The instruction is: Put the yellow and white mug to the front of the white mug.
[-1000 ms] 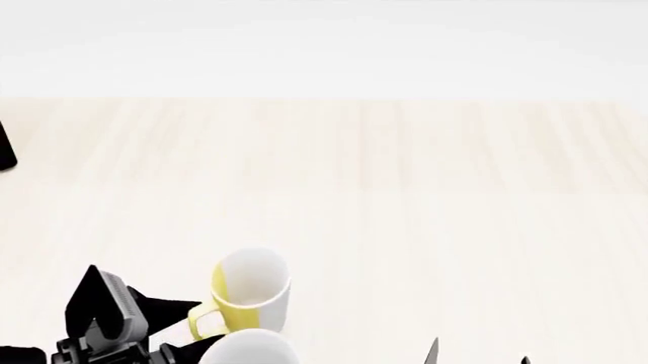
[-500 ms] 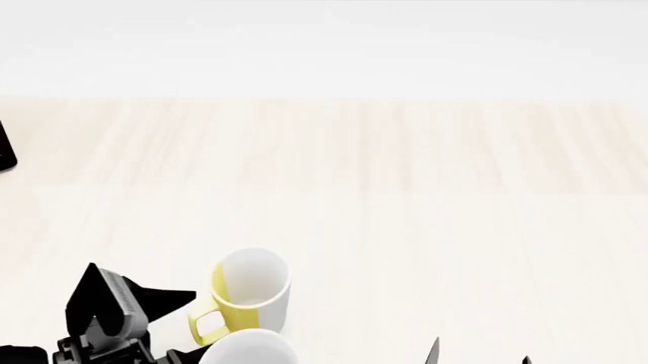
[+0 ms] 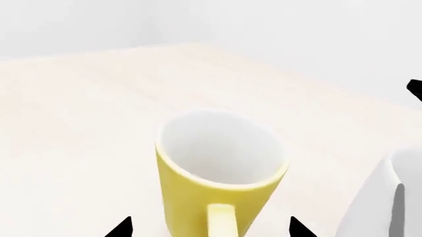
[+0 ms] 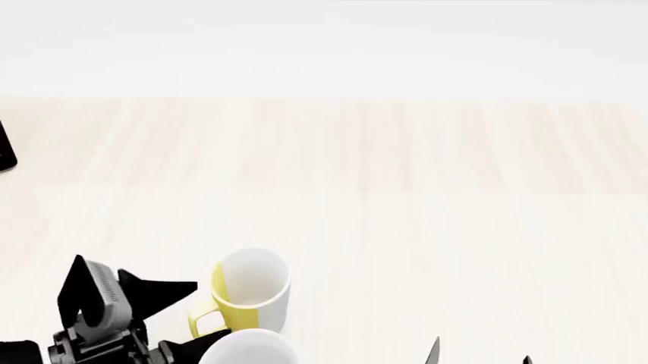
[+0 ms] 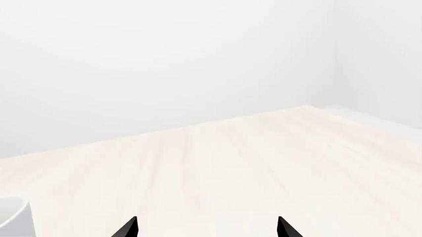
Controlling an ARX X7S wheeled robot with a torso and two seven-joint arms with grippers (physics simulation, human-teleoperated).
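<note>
1. Two mugs near the left gripper [image 4: 182,317]: the yellow and white mug [image 4: 249,299] stands upright just ahead of its spread fingertips [image 3: 122,228], handle toward the gripper; the white mug [image 4: 247,347] sits beside it, touching or nearly so, closer to the robot.
2. Left wrist view alone shows the yellow handle centred between the two finger tips, jaws wide, gripping nothing; head view shows the mug's split yellow/white wall instead.
3. Both mugs look empty as far as visible; yellow and white mug interior plain white.
4. Right gripper [image 5: 207,228]: only two black tips visible, set apart, nothing between them; bare wooden table [image 5: 264,163] ahead.
5. White mug cut off in all views: head view shows rim only, left wrist view [image 3: 389,197] an edge, right wrist view [image 5: 13,217] a corner sliver.
6. Dark object [image 4: 6,148] clipped at the frame edge, unidentifiable.
</note>
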